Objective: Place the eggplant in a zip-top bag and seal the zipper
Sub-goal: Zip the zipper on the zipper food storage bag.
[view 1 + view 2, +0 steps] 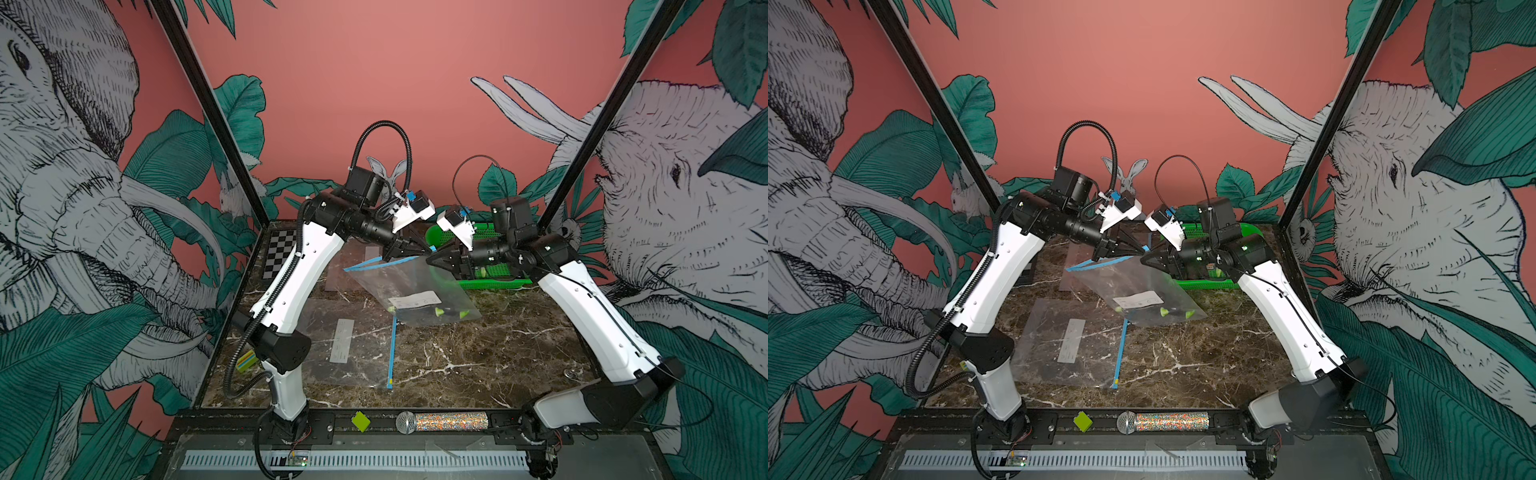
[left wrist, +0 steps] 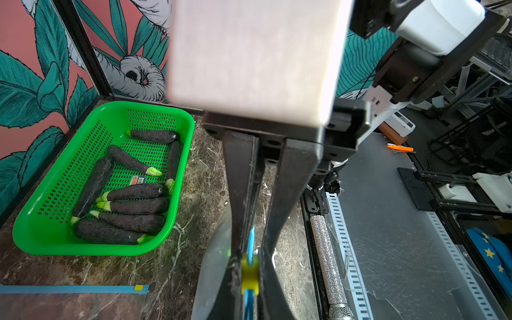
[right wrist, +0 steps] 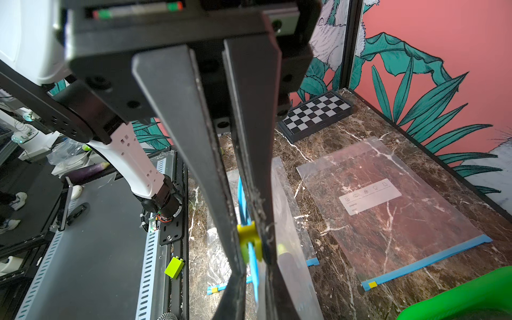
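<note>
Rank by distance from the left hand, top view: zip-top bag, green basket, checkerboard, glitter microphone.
From the left hand:
1. zip-top bag: in its grip.
2. green basket: just right, at back.
3. checkerboard: back-left corner.
4. glitter microphone: front rail.

The walls (image 1: 374, 83) are pink, with a big grey elephant, a big grey rhino, green leaves (image 1: 241, 112) and a small rabbit (image 1: 1128, 178) drawn on them, two black poles (image 1: 210, 112) lean up at the sides, and the table top (image 1: 478, 365) is dark stone with white lines.
</note>
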`<state>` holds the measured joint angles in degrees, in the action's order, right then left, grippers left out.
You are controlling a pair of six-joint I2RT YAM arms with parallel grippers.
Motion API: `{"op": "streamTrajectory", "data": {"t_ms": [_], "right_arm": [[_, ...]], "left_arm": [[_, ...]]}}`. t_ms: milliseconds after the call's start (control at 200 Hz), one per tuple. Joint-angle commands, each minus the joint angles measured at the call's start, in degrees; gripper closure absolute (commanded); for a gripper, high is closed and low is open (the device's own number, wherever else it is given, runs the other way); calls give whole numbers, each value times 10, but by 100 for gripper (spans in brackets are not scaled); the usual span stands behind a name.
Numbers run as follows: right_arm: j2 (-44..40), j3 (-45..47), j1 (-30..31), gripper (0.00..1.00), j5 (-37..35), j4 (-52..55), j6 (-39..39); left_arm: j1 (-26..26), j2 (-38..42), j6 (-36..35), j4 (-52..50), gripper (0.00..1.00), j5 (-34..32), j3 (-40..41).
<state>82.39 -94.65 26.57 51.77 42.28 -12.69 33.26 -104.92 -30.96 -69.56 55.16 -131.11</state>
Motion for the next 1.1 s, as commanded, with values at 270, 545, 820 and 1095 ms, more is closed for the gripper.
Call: {"op": "streamTrajectory", "data": {"t_ms": [270, 545, 820, 1095], "right_arm": [[-5, -11, -7, 93, 32, -24, -6], [-7, -2, -12, 100, 35, -46, 4], [-18, 12, -32, 100, 53, -66, 19], [-18, 10, -42, 100, 76, -64, 21]], "left_arm": [[-4, 17, -14, -15, 100, 10, -5], [-4, 14, -18, -21, 100, 4, -5], [-4, 16, -32, -43, 100, -4, -7], [-4, 15, -41, -68, 100, -21, -10]]}}
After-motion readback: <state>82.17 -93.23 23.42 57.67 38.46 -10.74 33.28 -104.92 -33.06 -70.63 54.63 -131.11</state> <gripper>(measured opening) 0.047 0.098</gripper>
